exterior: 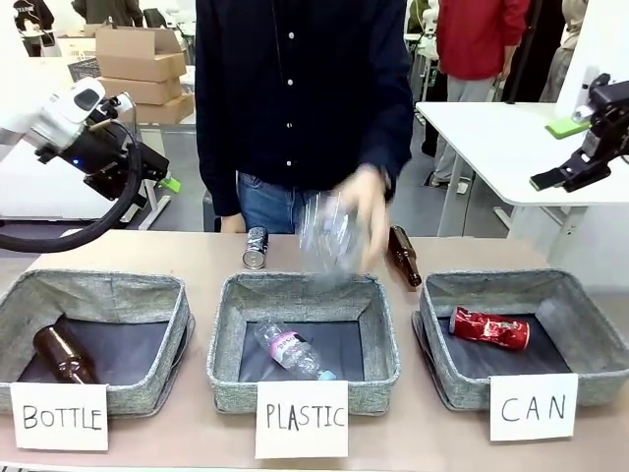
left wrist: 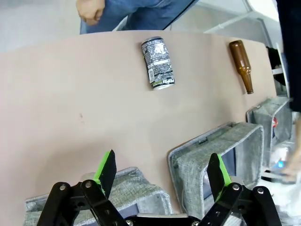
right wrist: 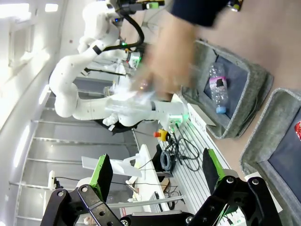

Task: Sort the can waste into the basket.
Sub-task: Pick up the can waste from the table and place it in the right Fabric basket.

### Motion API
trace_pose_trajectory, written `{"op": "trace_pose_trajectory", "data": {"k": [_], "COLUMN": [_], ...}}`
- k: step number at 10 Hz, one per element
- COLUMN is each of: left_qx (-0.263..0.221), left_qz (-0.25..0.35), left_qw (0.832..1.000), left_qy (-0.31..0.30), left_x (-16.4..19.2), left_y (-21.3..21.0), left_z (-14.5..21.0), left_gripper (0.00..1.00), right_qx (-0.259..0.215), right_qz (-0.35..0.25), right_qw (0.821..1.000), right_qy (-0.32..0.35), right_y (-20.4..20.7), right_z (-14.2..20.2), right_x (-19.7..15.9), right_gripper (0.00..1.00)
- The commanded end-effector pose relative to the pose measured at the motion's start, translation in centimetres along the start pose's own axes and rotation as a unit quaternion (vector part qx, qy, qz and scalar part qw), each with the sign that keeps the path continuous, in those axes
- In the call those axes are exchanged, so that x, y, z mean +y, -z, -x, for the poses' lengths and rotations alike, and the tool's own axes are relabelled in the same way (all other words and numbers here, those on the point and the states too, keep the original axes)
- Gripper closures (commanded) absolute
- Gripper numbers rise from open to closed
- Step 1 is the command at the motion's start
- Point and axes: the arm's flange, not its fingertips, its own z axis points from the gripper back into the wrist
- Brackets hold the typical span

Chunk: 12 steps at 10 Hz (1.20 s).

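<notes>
A dented red can [exterior: 489, 328] lies inside the grey basket [exterior: 590, 324] at the right, which carries a white card reading "CAN" [exterior: 533, 406]. A dark can with silver ends [exterior: 256, 247] lies on its side on the table behind the middle basket; the left wrist view has this dark can [left wrist: 158, 62] well ahead of the fingers. My left gripper [exterior: 162, 178] hangs open, high over the table's left end, holding nothing. My right gripper [exterior: 562, 152] is open too, raised off the far right. The right wrist view catches the CAN basket [right wrist: 277, 141] with a sliver of the red can [right wrist: 297, 129].
The person's hand [exterior: 366, 211] holds a blurred clear plastic item [exterior: 329, 232] above the "PLASTIC" basket [exterior: 228, 334], where a plastic bottle [exterior: 291, 350] lies. One brown bottle [exterior: 404, 256] lies on the table; another brown bottle [exterior: 65, 354] is in the "BOTTLE" basket [exterior: 20, 305].
</notes>
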Motion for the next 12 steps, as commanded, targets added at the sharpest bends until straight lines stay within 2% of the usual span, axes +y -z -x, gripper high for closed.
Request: {"op": "trace_pose_trajectory", "data": {"k": [1,6,9,10,12], "left_qx": [0.000,0.000,0.010,0.011,0.055], "left_qz": [-0.012,-0.002,-0.037,-0.066,-0.116], "left_qw": [1.000,1.000,0.999,0.998,0.992], "left_qy": [0.007,-0.001,-0.009,-0.013,-0.009], "left_x": [0.1,0.1,-3.5,-4.1,-4.0], "left_y": [-0.1,0.1,7.6,11.6,18.6], "left_z": [0.4,0.1,-2.5,-4.0,-6.2], "left_gripper": [0.00,0.00,0.00,0.00,0.00], "right_qx": [-0.003,-0.003,-0.003,-0.003,-0.003], "right_qz": [0.007,0.007,0.007,0.007,0.007], "right_qw": [1.000,1.000,1.000,1.000,1.000], "right_qy": [-0.014,-0.014,-0.014,-0.014,-0.014], "right_y": [0.1,0.1,0.1,0.1,0.1], "right_z": [0.2,0.2,0.2,0.2,0.2], "right_x": [-0.2,-0.2,-0.2,-0.2,-0.2], "right_gripper": [0.00,0.00,0.00,0.00,0.00]}}
